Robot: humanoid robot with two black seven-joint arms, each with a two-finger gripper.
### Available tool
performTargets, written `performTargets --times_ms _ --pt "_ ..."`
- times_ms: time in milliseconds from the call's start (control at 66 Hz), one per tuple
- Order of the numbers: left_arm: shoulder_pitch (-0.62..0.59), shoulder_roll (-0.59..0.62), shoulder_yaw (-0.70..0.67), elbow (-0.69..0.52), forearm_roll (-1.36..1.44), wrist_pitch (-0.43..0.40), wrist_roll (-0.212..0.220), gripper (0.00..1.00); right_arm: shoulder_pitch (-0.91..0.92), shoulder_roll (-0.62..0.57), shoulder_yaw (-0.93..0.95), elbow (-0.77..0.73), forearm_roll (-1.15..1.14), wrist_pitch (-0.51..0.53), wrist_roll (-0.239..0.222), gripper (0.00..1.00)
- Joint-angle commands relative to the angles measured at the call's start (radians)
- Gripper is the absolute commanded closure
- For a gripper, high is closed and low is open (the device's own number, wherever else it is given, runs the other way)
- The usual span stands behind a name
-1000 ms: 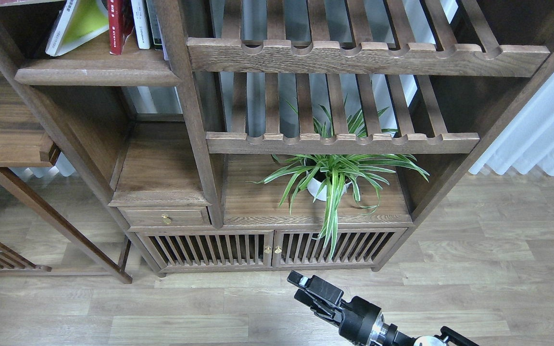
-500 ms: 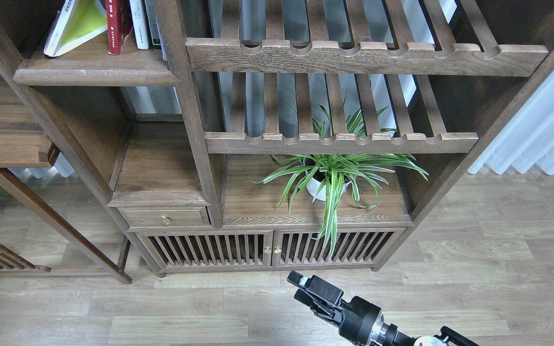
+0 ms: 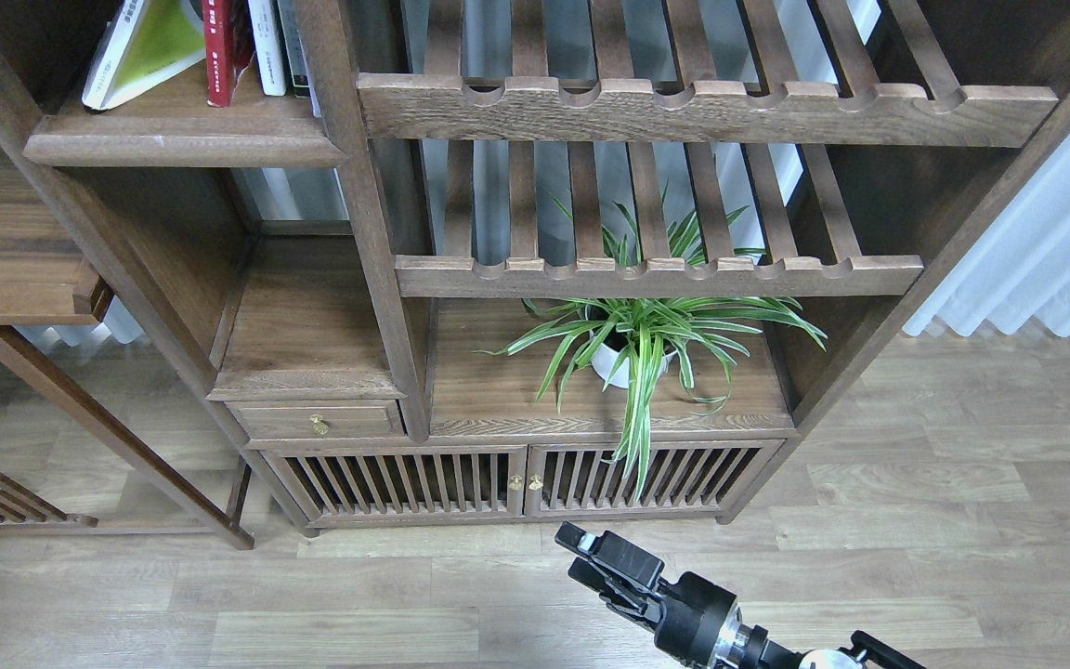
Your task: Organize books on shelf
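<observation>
The shelf (image 3: 184, 144) sits at the top left of the bookcase (image 3: 377, 260). On it, the leaning book (image 3: 140, 51) is at the left end, tipped over to the right. Next comes the standing book (image 3: 224, 46), and more thin books (image 3: 273, 42) stand at the right end by the post. Lower down, the potted plant (image 3: 632, 348) sits on a board under the slatted shelves (image 3: 660, 274). My right gripper (image 3: 595, 557) is near the floor, in front of the bookcase.

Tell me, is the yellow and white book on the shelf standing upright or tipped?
Tipped. The yellow-and-white book leans right, toward the red book, its bottom edge resting on the shelf.
</observation>
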Motion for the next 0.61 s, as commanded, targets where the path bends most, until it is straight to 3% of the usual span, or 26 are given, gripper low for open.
performTargets --times_ms 0,591 --pt "0.0 -0.04 -0.044 0.021 0.091 0.0 -0.015 0.87 -0.001 -0.002 -0.001 0.0 0.009 0.0 0.001 0.01" --pt "0.004 0.026 -0.089 -0.029 0.217 0.0 -0.013 0.87 -0.003 -0.002 -0.001 0.0 0.025 0.0 0.002 0.01"
